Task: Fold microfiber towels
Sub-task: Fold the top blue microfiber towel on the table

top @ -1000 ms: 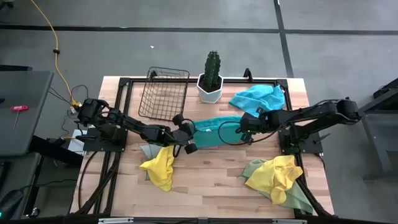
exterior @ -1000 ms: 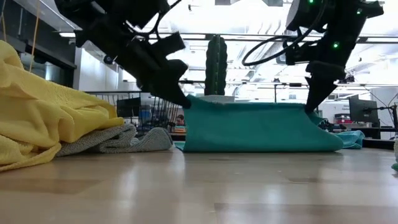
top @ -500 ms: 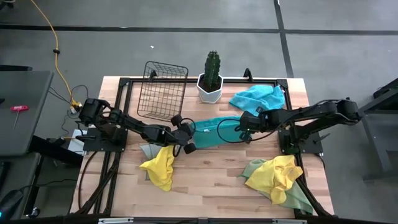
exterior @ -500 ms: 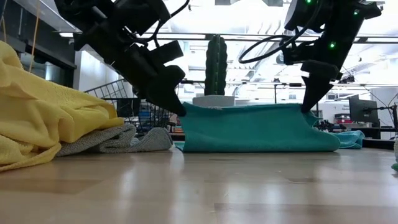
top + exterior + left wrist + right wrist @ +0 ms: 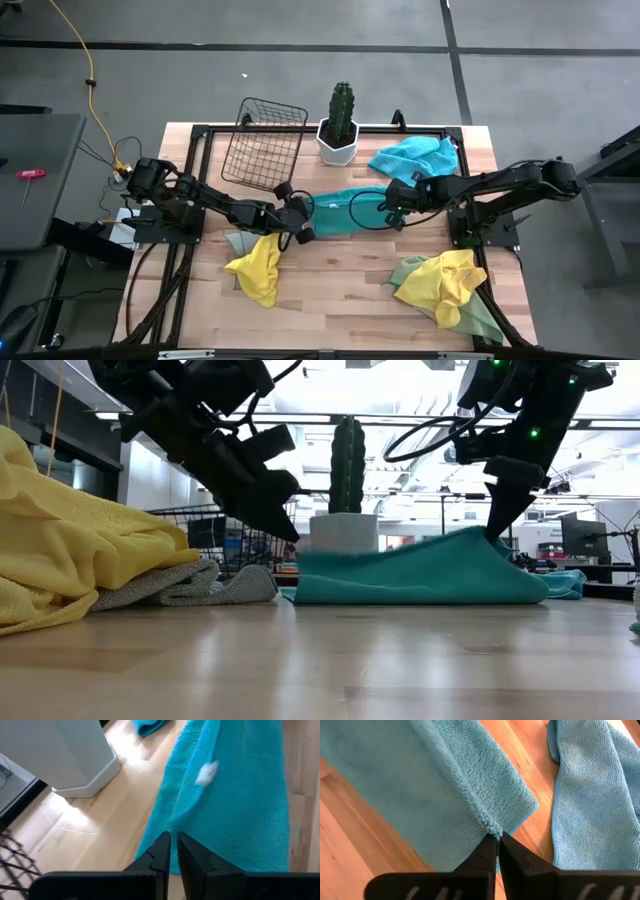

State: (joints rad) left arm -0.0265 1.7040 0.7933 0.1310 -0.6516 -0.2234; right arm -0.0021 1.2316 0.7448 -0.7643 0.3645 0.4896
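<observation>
A teal microfiber towel (image 5: 345, 205) lies at the table's middle. Its right end is raised to a peak (image 5: 480, 538) and its left end (image 5: 305, 565) lies flat on the wood. My right gripper (image 5: 495, 836) is shut on the raised end. My left gripper (image 5: 173, 851) hovers just above the left end, its fingers a narrow gap apart with nothing between them. A yellow towel (image 5: 258, 268) lies over a grey one (image 5: 238, 243) at the near left. My right gripper pinches a raised ridge of the teal towel's edge (image 5: 487, 824), close to the right-hand corner, between its two fingertips. The fingers slant down from above. That end is lifted off the table, and the cloth slopes down from it to the left end, which lies on the wood.
A wire basket (image 5: 262, 150) stands tilted at the far left. Beside it is a cactus in a white pot (image 5: 340, 130). A light blue towel (image 5: 415, 157) lies at the far right, and a yellow and pale green heap (image 5: 445, 285) at the near right.
My left gripper has let go of the teal towel's left end. That end has dropped from the level of the held right end onto the table. The right end stays up in my right gripper.
</observation>
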